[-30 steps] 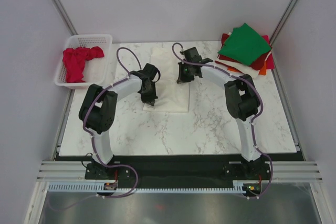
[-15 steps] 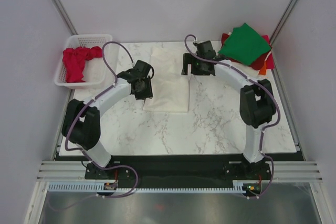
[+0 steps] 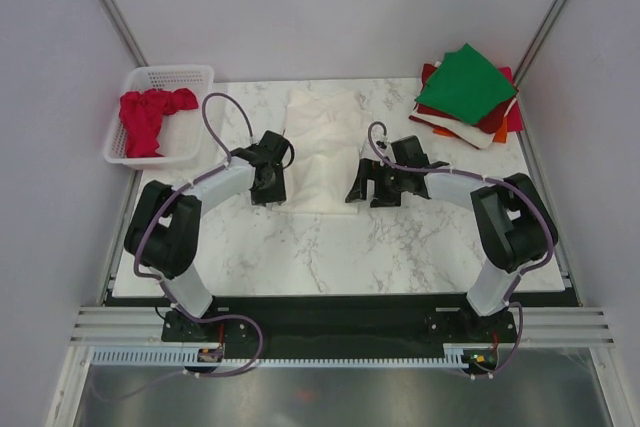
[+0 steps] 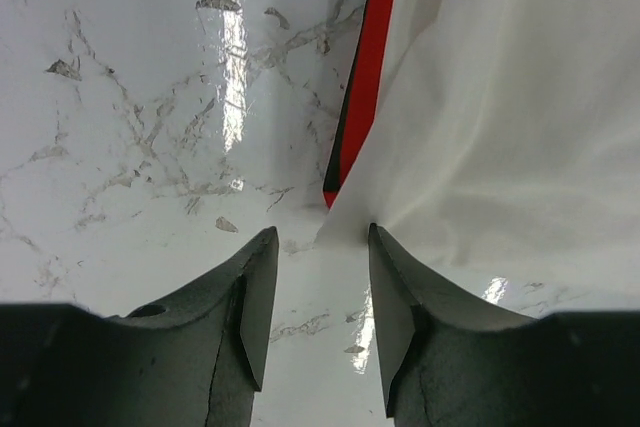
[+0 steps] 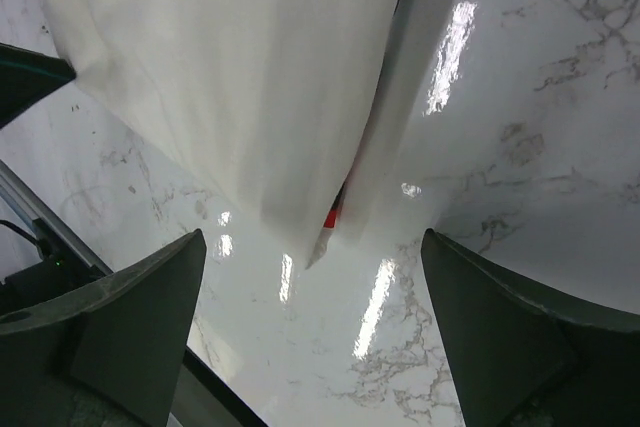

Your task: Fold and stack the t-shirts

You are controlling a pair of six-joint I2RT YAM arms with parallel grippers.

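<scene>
The big cream-white t-shirt (image 3: pixel 322 152) lies folded into a long strip on the marble bench (image 3: pixel 300 257). It runs from the middle of the far edge towards the centre. Both arms are bent low over its near end, one at each near corner.

The left claw (image 3: pixel 268 190) sits at the near-left corner of the strip. Seen from its own wrist camera, the left claw (image 4: pixel 320 239) has its fingers (image 4: pixel 250 297) set a narrow gap apart with nothing between them. The pointed corner of the cloth (image 4: pixel 480 127) lies on the bench just ahead of the tips. A thin red edge (image 4: pixel 366 67) peeks out from under the cream fold (whether trim or another layer, I cannot tell).

The right claw (image 3: pixel 356 190) is at the near-right corner, and its wrist view shows the right claw (image 5: pixel 312 245) spread wide and holding nothing. The tip of the cream cloth (image 5: pixel 230 77) hangs down between the two fingers (image 5: pixel 150 307).

At the far right corner of the bench sits the stack, a green t-shirt (image 3: pixel 465 82) on top. A dark-red one (image 3: pixel 497 119) and a white one (image 3: pixel 470 134) show beneath it. Off the far left corner, the white lattice basket (image 3: pixel 170 71) holds a crumpled red t-shirt (image 3: pixel 148 117).
</scene>
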